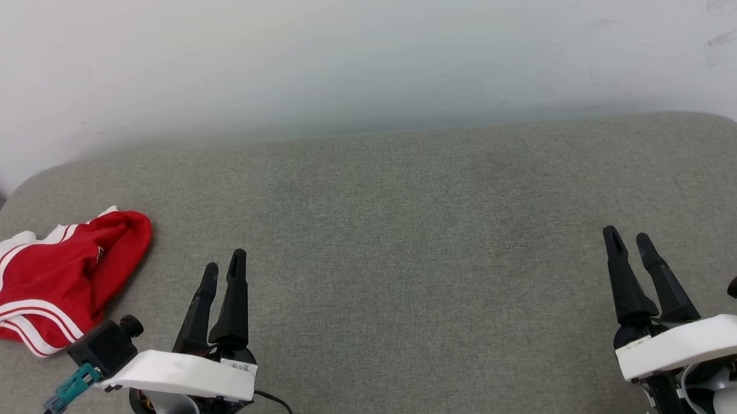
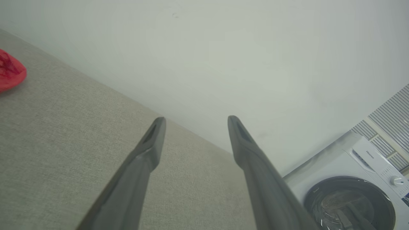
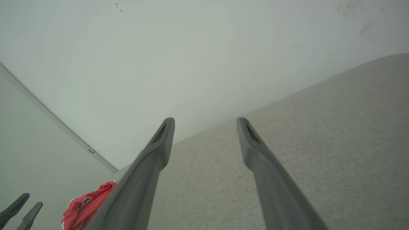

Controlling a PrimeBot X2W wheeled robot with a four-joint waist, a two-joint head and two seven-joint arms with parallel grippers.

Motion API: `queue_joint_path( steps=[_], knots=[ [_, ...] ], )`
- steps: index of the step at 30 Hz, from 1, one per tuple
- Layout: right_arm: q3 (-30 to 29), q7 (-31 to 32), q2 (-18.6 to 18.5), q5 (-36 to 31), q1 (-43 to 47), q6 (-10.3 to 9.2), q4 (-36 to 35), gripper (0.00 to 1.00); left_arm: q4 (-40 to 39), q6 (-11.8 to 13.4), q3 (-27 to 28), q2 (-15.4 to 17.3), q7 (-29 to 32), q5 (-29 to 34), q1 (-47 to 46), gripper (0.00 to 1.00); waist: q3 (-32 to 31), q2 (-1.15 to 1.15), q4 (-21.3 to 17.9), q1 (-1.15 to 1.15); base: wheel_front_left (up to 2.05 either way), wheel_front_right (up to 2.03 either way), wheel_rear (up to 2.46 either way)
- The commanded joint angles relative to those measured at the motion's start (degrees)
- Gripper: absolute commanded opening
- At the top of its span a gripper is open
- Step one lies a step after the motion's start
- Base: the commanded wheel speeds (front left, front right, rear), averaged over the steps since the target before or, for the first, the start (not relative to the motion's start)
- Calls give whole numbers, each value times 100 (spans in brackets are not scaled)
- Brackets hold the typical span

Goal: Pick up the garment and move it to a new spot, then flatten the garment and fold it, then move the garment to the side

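Garment [image 1: 61, 282]: red heap with white striped trim, crumpled and unfolded, at far left end of grey cushion [image 1: 407, 230], close to its rounded left corner.

Left gripper [image 1: 224, 260]: well above cushion, fingers spread, nothing between them, pointing away from robot toward pale wall [image 1: 362, 58]. Just beside garment, apart from it, no contact.

Right gripper [image 1: 625, 234]: far right end of cushion, fingers likewise spread and empty, well apart from garment, with nearly the whole seat between.

Bearing of garment from left jaws: off to the left and roughly level with the fingertips, not ahead of them. In left wrist view, red fabric at the very left edge, well off the line of the fingers.

Long axis of heap: diagonal, near end toward left edge of cushion, rounded far end angled inward toward cushion's middle. Rounded end closest to left fingertips.

Nearer arm: left, plainly.

Judged need for pickup: leftward swing of left wrist before any descent, since a straight advance would likely meet bare cushion alone. Thin fabric, apt to bunch; pinch on a raised fold probably surest.

Task status: first step not yet begun.
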Motion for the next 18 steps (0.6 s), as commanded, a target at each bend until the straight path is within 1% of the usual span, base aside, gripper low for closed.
queue_joint_path(
  steps=[1, 18],
  knots=[
    [21, -4, 4, -145, -13, 1, -105, 100, -75, -1, 0, 41, -50, 152, -13, 100, -1, 0, 1, 0, 0, 0, 0],
    [38, 86, 29, -1435, 115, 1, -242, 100, -59, -1, -69, 126, -306, 1710, 86, 100, -17, 0, 3, 0, 0, 0, 0]
  ],
)
